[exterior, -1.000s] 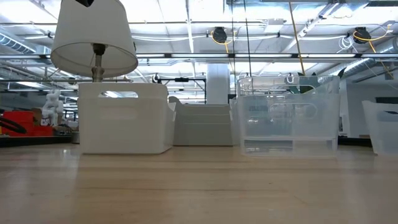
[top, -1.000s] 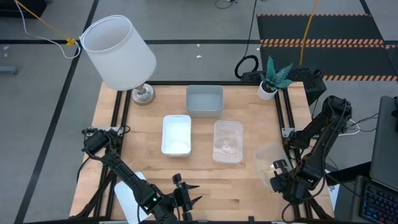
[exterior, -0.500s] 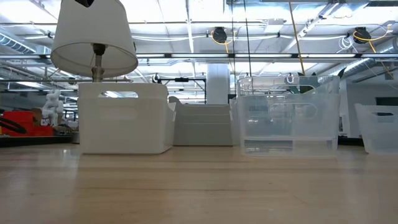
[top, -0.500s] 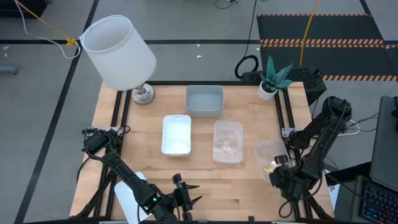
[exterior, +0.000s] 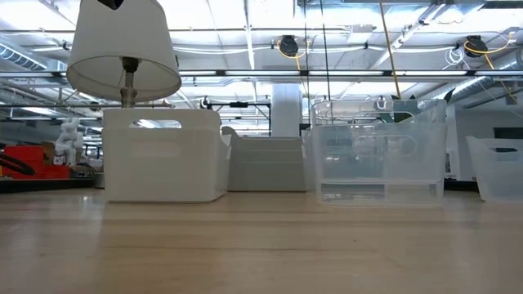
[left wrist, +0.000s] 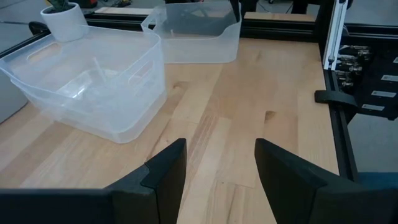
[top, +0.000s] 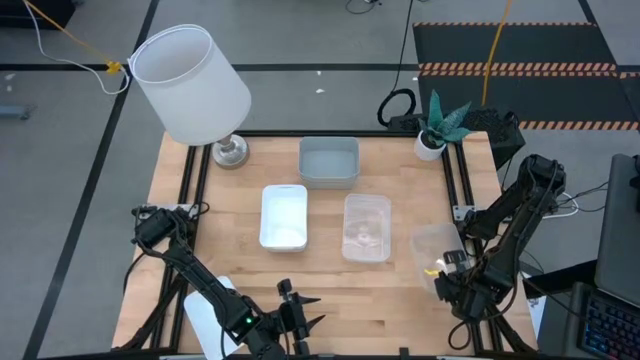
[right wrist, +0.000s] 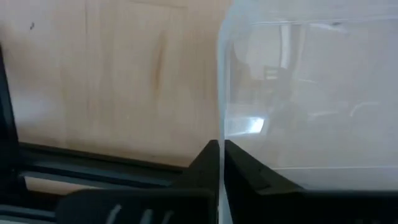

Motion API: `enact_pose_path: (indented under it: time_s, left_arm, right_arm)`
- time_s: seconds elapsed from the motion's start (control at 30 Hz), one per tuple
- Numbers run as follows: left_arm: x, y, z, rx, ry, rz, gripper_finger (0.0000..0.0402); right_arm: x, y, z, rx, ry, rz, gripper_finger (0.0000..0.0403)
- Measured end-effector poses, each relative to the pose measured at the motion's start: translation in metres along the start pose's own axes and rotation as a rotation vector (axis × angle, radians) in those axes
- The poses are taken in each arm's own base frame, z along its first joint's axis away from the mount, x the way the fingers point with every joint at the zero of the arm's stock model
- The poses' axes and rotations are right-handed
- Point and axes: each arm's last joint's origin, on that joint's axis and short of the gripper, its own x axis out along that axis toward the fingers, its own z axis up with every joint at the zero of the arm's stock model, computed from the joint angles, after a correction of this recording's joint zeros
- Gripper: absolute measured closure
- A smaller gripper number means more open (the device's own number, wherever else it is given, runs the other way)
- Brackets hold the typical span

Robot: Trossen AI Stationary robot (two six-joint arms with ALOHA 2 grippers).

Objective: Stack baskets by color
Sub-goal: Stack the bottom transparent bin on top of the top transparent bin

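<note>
- Four baskets show on the wooden table (top: pixel 200 230) seen from above, and none visibly sits inside another, though nested ones would be hard to tell from this angle
- Grey-blue basket (top: pixel 328 161) lies at the 12 o'clock side of the table, near the far edge
- White basket (top: pixel 284 215) lies near the table's centre, slightly toward 9 o'clock
- Clear basket (top: pixel 366 227) lies just beside the white one, toward 3 o'clock, the two apart
- Second clear basket (top: pixel 435 258) stands at about 4 o'clock, close to the table's right edge
- Right end effector (top: pixel 447 285) is closed tight on that second clear basket; the right wrist view shows the dark fingers (right wrist: pixel 239 163) pinching its thin wall (right wrist: pixel 220 93)
- Left end effector (top: pixel 297 322) waits at the 6 o'clock edge, its fingers about half open and holding nothing, pointed toward the clear baskets
- Large white lampshade (top: pixel 190 85) on a lamp stands at the 11 o'clock corner, and a small potted plant (top: pixel 437 125) at the 1 o'clock corner; neither belongs to the task
- Judged from this layout, the sorting is at an early to middle stage: the held clear basket looks bound for the other clear one, while white and grey-blue each show only a single basket here
</note>
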Motion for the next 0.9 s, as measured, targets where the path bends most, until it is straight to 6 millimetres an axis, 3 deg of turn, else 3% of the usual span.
enact_pose_path:
  time_s: [0.2, 0.63, 0.9]
  left_arm:
    - [0.0, 0.0, 0.0, -0.002, 0.0, 0.0, 0.0211]
    - [0.0, 0.0, 0.0, -0.006, 0.0, 0.0, 0.0211]
    - [0.0, 0.0, 0.0, -0.006, 0.0, 0.0, 0.0211]
  right_arm:
    - [-0.011, -0.005, 0.004, 0.03, -0.004, -0.062, 0.0399]
    - [-0.083, -0.012, 0.013, 0.106, -0.108, -0.345, 0.0401]
    - [-0.101, 0.001, 0.037, 0.045, -0.168, -0.379, 0.0402]
